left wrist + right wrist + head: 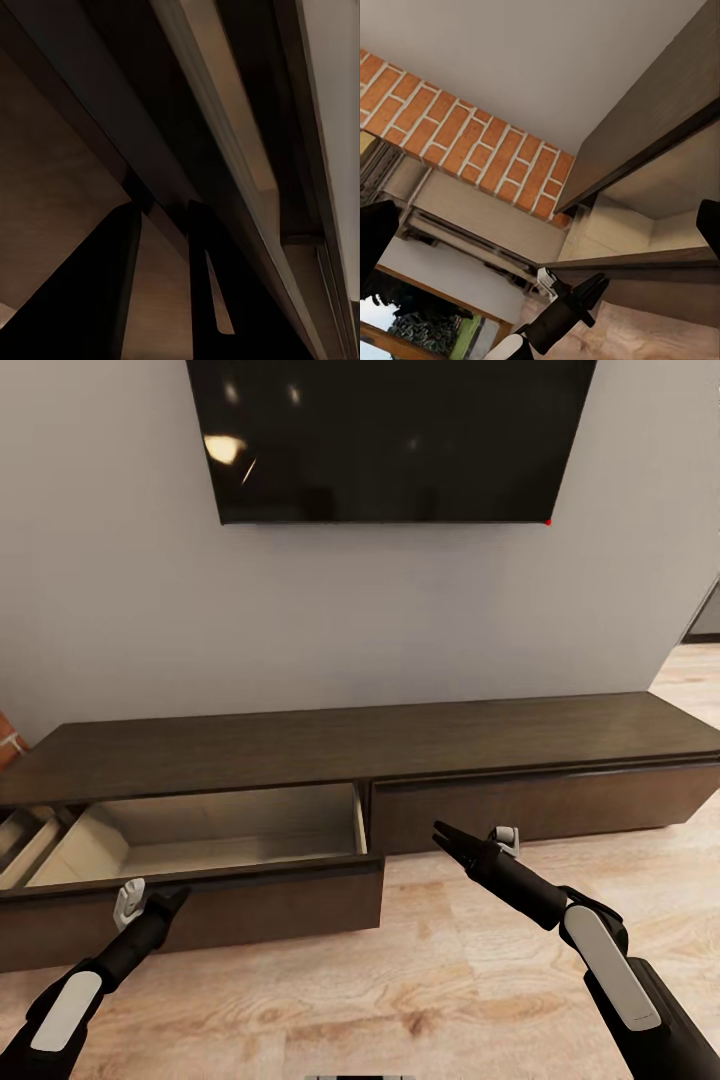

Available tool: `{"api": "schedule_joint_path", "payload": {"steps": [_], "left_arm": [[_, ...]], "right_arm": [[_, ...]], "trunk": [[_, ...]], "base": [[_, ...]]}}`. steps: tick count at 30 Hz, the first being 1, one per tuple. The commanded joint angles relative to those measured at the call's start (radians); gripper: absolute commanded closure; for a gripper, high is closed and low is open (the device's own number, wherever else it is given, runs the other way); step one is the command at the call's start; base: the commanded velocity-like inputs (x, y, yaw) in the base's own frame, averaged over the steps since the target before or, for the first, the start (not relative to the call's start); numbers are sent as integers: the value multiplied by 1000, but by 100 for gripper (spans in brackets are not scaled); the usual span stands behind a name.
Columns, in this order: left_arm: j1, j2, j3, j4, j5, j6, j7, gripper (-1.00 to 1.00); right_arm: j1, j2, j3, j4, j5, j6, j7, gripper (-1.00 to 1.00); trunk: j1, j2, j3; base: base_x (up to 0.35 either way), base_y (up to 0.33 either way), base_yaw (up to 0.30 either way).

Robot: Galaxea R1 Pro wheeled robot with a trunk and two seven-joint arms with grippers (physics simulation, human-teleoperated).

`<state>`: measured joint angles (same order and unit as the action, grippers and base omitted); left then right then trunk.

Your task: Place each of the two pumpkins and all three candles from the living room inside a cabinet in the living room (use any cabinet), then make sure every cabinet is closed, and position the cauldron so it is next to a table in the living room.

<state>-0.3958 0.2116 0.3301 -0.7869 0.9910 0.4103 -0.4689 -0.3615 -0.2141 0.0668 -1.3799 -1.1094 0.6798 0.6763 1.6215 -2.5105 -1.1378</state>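
Open cabinet [300, 760] drawer [200, 840] under television [390, 440]; left pincer [178, 900] at its front

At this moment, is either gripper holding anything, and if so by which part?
Nothing is held. The left gripper sits by the front panel of the open drawer of the long dark brown wooden cabinet, gripping nothing; the right gripper hangs free, empty.

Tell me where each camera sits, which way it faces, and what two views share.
Head view: high on the robot, facing down at the cabinet; left hand and right hand show.
Left wrist view: beside the drawer front; its own fingers show.
Right wrist view: low, facing the brick wall.
Shared: the open drawer, the left hand.
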Motion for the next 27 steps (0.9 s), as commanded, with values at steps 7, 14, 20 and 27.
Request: {"api": "schedule_joint_path", "payload": {"steps": [7, 14, 20, 27], "left_arm": [[-2, 0, 52, -2, 28, 12, -2, 100], [-2, -1, 51, -2, 27, 12, -1, 100], [-2, -1, 50, -2, 27, 12, -2, 100], [-2, -1, 51, -2, 26, 12, -2, 100]], "right_arm": [[-1, -1, 1, -1, -7, 6, -1, -100], [-1, -1, 1, -1, -7, 6, -1, -100], [-1, -1, 1, 0, -7, 6, -1, -100], [-1, -1, 1, -1, -7, 6, -1, -100]], "trunk": [[0, 0, -1], [0, 0, -1], [0, 0, -1], [0, 0, -1]], "base": [[-13, 0, 0], [-51, 0, 0], [-87, 0, 0], [-69, 0, 0]]}}
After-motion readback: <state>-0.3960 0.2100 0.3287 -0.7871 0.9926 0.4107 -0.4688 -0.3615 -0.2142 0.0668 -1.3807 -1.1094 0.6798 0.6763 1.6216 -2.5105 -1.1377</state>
